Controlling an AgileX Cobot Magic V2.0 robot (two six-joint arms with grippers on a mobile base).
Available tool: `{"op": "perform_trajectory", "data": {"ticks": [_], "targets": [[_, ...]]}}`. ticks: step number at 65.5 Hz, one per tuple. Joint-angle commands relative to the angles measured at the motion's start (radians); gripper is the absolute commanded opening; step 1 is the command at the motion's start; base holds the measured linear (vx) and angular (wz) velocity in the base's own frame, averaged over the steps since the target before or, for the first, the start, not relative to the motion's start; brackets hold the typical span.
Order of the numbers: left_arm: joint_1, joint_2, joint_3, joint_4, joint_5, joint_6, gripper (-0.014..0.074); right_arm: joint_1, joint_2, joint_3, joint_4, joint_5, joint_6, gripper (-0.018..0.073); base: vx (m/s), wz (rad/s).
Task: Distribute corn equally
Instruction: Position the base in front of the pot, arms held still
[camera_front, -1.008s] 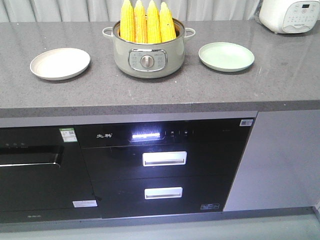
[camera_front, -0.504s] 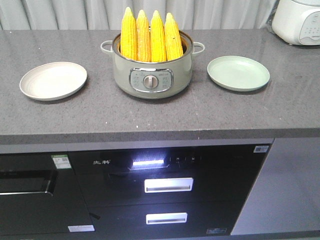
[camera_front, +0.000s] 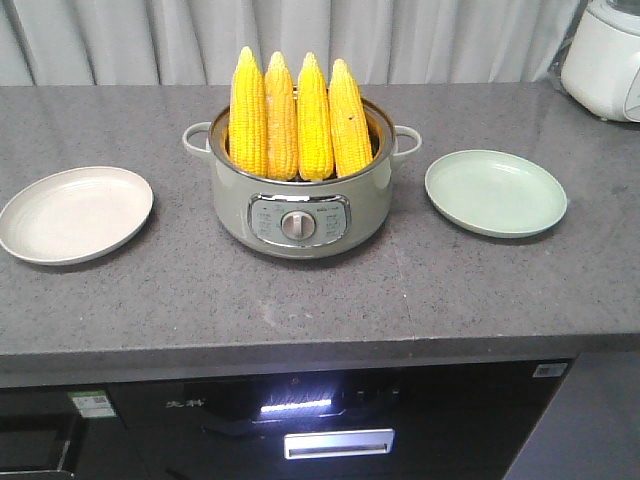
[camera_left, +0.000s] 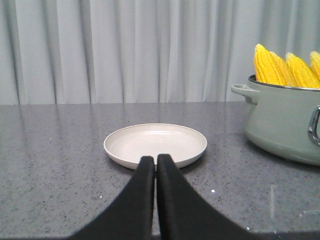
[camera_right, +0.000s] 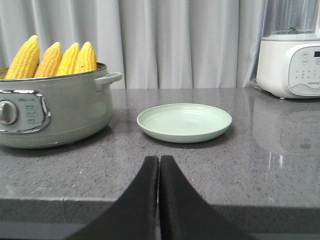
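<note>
Several cobs of yellow corn (camera_front: 290, 115) stand upright, tips up, in a pale green pot (camera_front: 300, 215) at the middle of the grey counter. A cream plate (camera_front: 75, 213) lies left of the pot and a light green plate (camera_front: 495, 192) lies right of it; both hold nothing. My left gripper (camera_left: 156, 159) is shut, holding nothing, its tips well short of the cream plate (camera_left: 155, 144), with the corn (camera_left: 280, 67) at the right. My right gripper (camera_right: 158, 159) is shut too, holding nothing, short of the green plate (camera_right: 184, 121); the corn (camera_right: 52, 59) shows at the left.
A white kitchen appliance (camera_front: 608, 58) stands at the counter's back right corner. Grey curtains hang behind the counter. Below the counter's front edge (camera_front: 300, 360) are dark built-in appliances with drawer handles (camera_front: 338, 443).
The front view has moved closer to the counter and tilted up: the pot, corn and plates appear larger and lower, and less of the cabinets below shows. Nothing on the counter has moved.
</note>
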Motion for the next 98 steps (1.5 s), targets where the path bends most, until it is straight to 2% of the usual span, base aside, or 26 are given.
{"op": "perform_trajectory", "data": {"ticks": [1,45,98], "targets": [[-0.002,-0.018,0.013,-0.009,-0.074,-0.01,-0.0006,-0.001,-0.001,0.008,-0.008,-0.073,-0.007,-0.0011,0.21,-0.03],[-0.002,-0.018,0.013,-0.009,-0.074,-0.01,-0.0006,-0.001,-0.001,0.008,-0.008,-0.073,-0.007,-0.0011,0.17,-0.02],[-0.002,-0.018,0.013,-0.009,-0.074,-0.01,-0.0006,-0.001,-0.001,0.008,-0.008,-0.073,-0.007,-0.0011,0.01,0.0]]}}
